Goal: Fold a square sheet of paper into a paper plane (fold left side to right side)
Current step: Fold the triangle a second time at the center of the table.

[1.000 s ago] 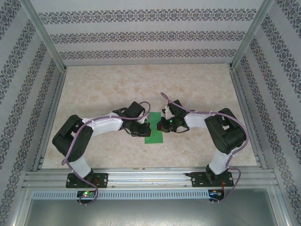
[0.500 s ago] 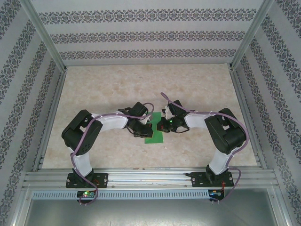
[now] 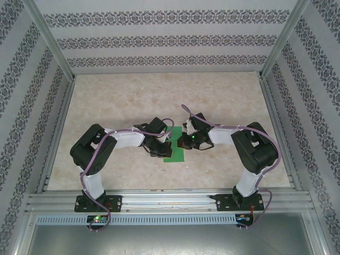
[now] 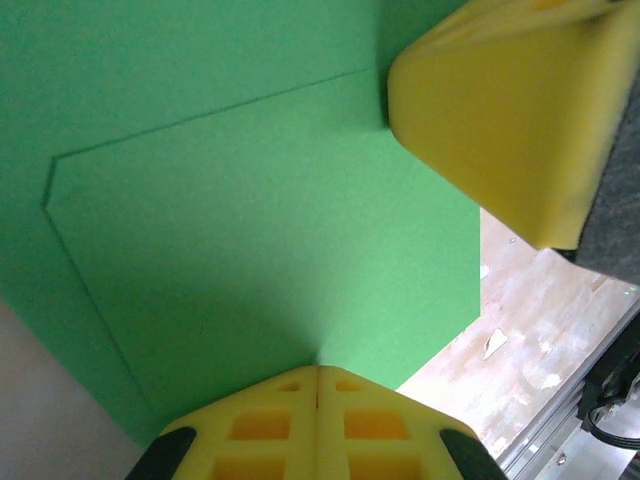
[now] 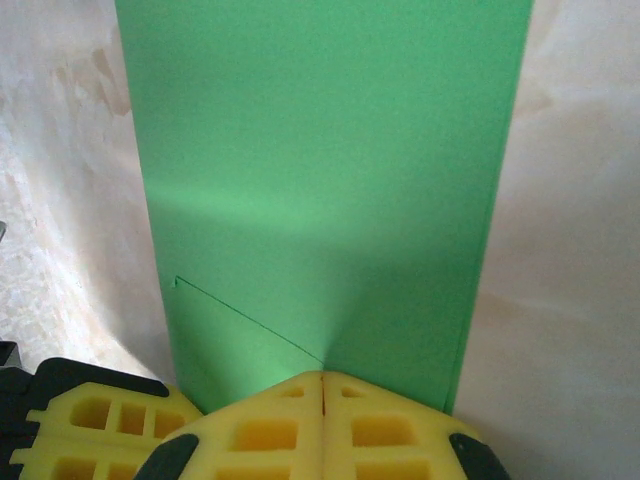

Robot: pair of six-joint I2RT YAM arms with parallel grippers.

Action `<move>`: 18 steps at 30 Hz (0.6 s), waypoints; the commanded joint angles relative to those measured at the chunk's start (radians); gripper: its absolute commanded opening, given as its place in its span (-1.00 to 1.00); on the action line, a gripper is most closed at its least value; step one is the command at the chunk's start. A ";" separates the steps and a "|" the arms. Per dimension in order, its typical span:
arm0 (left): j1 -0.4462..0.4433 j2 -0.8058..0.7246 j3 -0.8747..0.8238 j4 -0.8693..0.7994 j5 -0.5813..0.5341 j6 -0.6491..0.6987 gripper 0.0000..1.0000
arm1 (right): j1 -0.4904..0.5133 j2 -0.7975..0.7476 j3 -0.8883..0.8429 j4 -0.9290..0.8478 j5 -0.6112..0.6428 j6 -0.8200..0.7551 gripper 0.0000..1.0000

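Both left gripper (image 4: 318, 388) and right gripper (image 5: 322, 392) are clenched empty, tips pressing the folded bright green paper sheet (image 5: 320, 150).

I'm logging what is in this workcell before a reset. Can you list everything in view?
bright green folded paper sheet: one, green, flat on the table between the two grippers, creased layers showing
beige marbled table: one, beige, under everything
patterned wallpaper walls: three, white with grey bands, left, back and right of the table
aluminium frame rail: one, silver, near edge, under the arm bases
left arm: one, black and white, reaching in from the left
right arm: one, black and white, reaching in from the right
left gripper: one, yellow fingers, shut, tips apparently on the paper
right gripper: one, yellow fingers, shut, tips apparently on the paper
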 commanded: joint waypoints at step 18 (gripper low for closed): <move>-0.017 -0.112 -0.200 0.011 -0.025 -0.043 -0.93 | -0.021 0.083 -0.005 -0.193 0.126 -0.049 -1.00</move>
